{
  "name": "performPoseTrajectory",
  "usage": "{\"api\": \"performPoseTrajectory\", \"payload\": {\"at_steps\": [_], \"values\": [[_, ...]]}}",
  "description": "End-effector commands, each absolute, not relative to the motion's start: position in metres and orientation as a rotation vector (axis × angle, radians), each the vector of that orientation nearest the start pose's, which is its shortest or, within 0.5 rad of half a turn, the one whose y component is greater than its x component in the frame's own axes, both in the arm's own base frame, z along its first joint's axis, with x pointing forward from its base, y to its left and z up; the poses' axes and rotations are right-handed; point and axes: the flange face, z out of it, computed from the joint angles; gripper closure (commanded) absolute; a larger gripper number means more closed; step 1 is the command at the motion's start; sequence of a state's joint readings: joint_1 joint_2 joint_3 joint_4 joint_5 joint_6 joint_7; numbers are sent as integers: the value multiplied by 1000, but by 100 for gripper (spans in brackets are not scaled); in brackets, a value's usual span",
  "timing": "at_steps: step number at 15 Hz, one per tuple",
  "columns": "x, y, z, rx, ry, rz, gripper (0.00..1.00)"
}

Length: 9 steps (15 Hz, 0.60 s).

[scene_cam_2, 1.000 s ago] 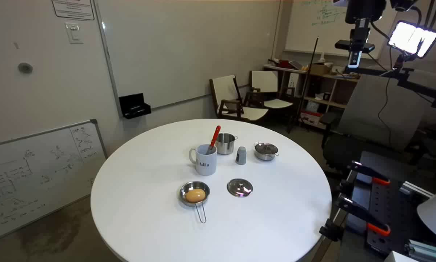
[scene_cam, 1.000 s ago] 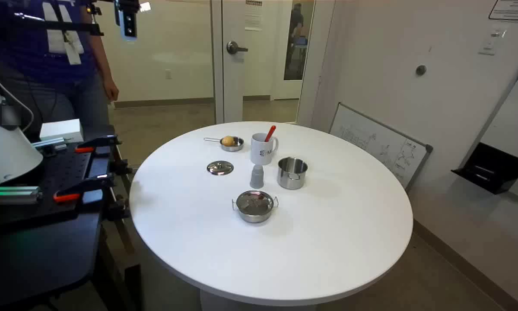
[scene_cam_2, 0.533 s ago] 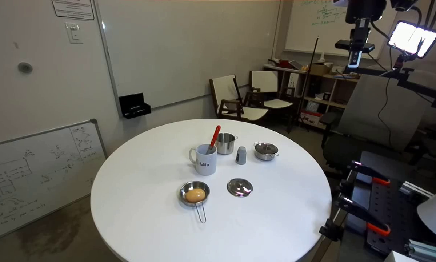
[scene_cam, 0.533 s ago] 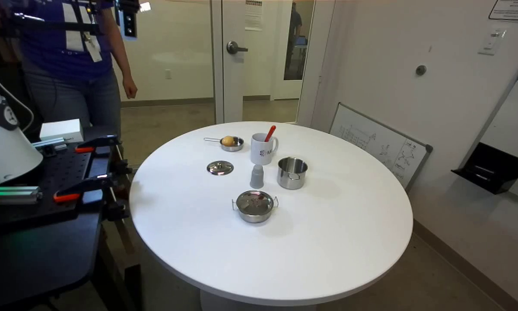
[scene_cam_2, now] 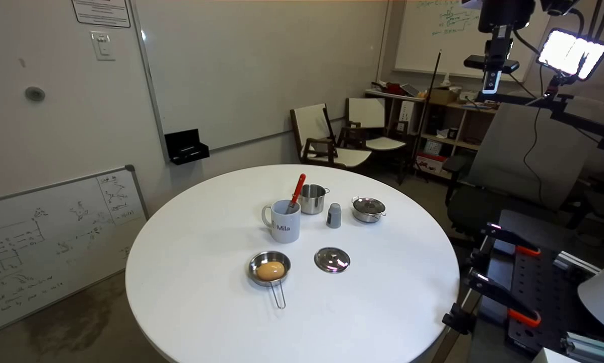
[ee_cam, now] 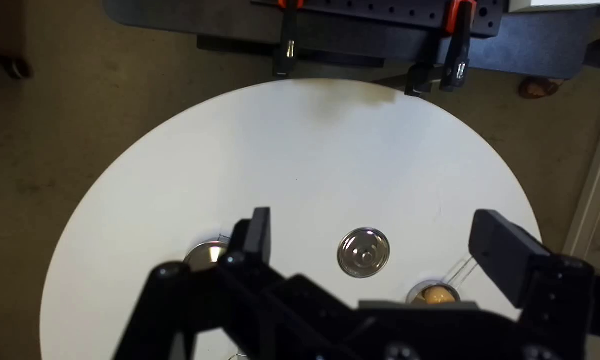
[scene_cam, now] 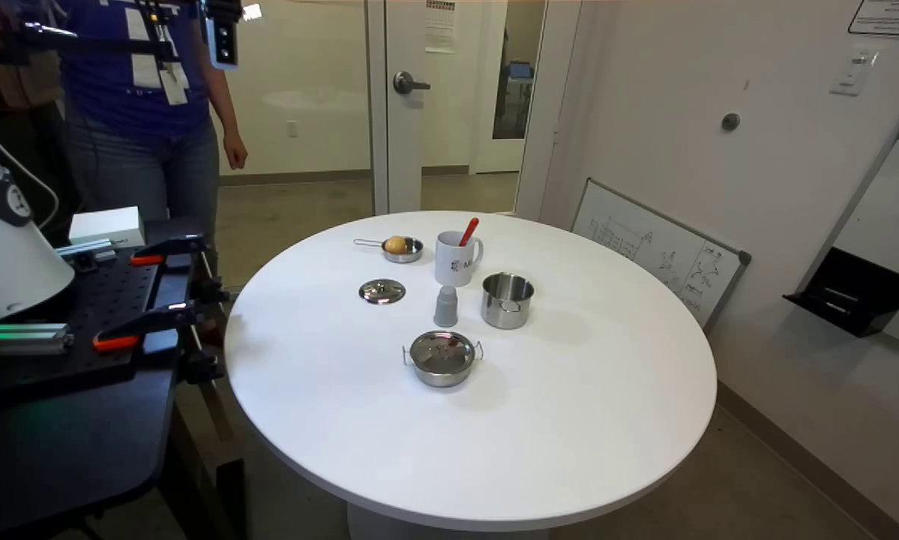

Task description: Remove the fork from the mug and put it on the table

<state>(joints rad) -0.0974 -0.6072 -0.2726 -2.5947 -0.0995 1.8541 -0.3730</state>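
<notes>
The fork, with a red handle, leans in the mug in both exterior views [scene_cam: 469, 232] [scene_cam_2: 297, 189]. Its handle sticks up above the rim and its lower end is inside the mug. The white mug with dark print [scene_cam: 453, 262] [scene_cam_2: 284, 227] stands upright on the round white table [scene_cam: 569, 420] [scene_cam_2: 206, 292]. My gripper [ee_cam: 372, 220] is open and empty, with its fingers wide apart. It hangs high above the table and away from the mug, as both exterior views show [scene_cam: 223, 52] [scene_cam_2: 491, 83]. The mug and fork do not show in the wrist view.
Near the mug stand a steel cup [scene_cam: 507, 301], a grey shaker [scene_cam: 446, 307], a small pan with an egg [scene_cam_2: 270, 269], a loose lid [scene_cam_2: 332, 259] and a lidded pot [scene_cam: 442, 360]. A black bench with clamps [scene_cam_2: 503, 297] borders the table.
The person behind the bench has moved to the right in an exterior view. A figure behind the door glass has gone from sight. The gripper and the table objects have not visibly moved.
</notes>
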Motion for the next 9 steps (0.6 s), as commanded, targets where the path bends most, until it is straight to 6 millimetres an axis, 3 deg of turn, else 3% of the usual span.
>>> {"api": "performPoseTrajectory", "payload": {"at_steps": [1,4,9], "values": [[323,-130,434,-3025,-172,179,0],[331,-123,435,-3039,-320,185,0],[359,-102,423,-2993,-755,186,0]]}}
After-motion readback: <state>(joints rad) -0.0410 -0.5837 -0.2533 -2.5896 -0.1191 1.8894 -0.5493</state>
